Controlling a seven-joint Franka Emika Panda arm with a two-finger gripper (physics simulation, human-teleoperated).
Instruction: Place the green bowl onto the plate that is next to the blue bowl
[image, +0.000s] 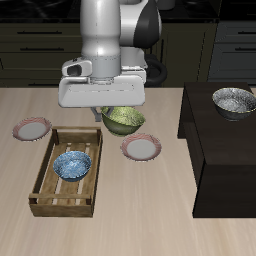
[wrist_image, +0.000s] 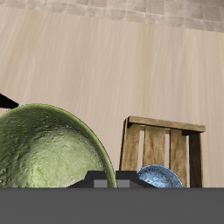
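Apparently the carry step is in hand: the two-finger gripper (image: 113, 108) is hanging over the small round yellow-green bowl (image: 123, 120), whose mottled surface fills the lower left of the wrist view (wrist_image: 48, 149). The bowl seems lifted and clamped at its rim, though the fingers are hidden, so I cannot tell for sure.

The target, the shallow white plate with a pinkish-red rim (image: 141, 148), is lying to the left of the pincer, by the crate's back left corner. Next, the move is calling for a shift to the left and a gentle lowering.

Beside it the slatted wooden crate (image: 45, 172) is holding the light blue and white mottled bowl (image: 72, 165); its wall is the nearest obstacle. A second pink-rimmed plate (image: 31, 128) and a grey-white bowl (image: 233, 99) on the dark cabinet (image: 225, 165) are lying well apart.
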